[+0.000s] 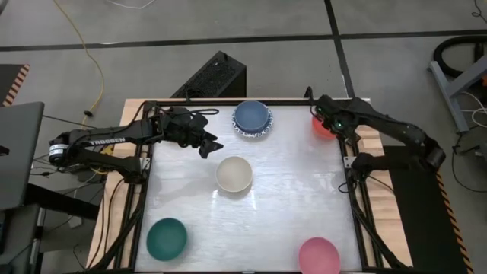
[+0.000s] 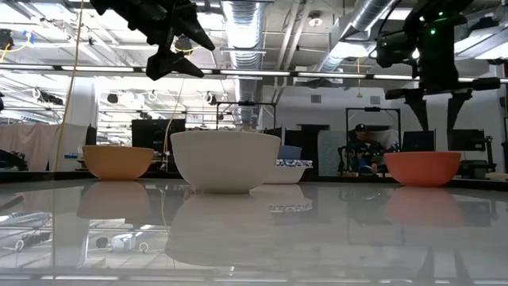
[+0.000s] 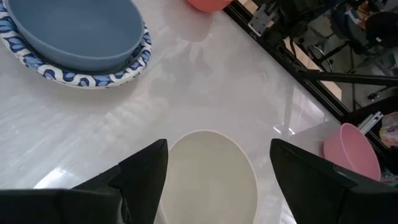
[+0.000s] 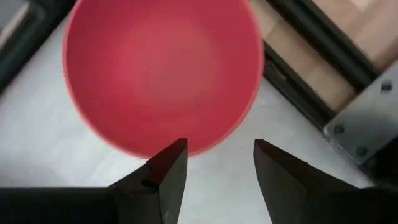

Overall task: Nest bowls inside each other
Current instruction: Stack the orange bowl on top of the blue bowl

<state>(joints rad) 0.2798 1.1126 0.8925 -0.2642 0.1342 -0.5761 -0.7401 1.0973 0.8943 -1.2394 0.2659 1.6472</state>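
Bowls are spread over the table: the red bowl is half hidden under the right gripper, fingers released, and the cream bowl is seen below the open-fingered left gripper.

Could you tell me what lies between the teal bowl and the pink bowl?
Nothing: in the high view, the table between the teal bowl and the pink bowl is bare.
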